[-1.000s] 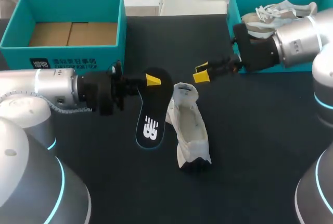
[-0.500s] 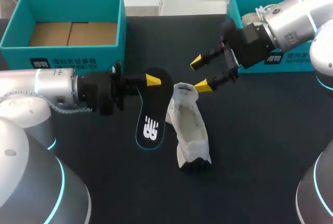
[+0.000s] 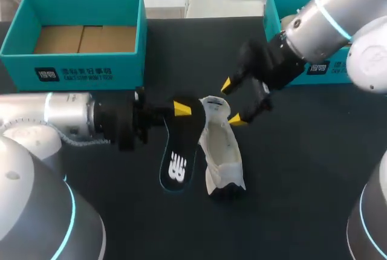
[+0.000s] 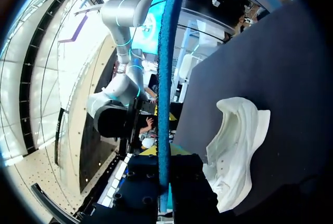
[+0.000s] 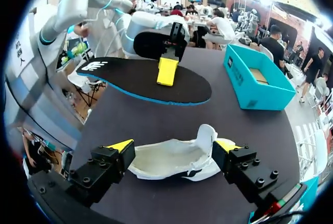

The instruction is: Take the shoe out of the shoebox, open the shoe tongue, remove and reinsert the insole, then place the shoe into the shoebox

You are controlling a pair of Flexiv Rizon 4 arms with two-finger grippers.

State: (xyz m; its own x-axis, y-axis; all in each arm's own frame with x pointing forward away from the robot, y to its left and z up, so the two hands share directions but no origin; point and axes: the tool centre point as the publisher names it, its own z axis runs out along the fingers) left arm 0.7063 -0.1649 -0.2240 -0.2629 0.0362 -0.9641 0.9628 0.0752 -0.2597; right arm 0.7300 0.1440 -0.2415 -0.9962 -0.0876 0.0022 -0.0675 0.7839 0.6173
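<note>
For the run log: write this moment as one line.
left gripper: shut on insole beside shoe | right gripper: open above shoe | shoe: lying on table, insole out

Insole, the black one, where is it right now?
In the head view, the black insole is held by the left gripper near the middle, just left of the white shoe.

The white shoe (image 3: 221,145) is showing soft matt cloth, the black insole (image 3: 180,151) is looking matt and foamy, the desk (image 3: 302,169) is lying dull and smooth
</note>
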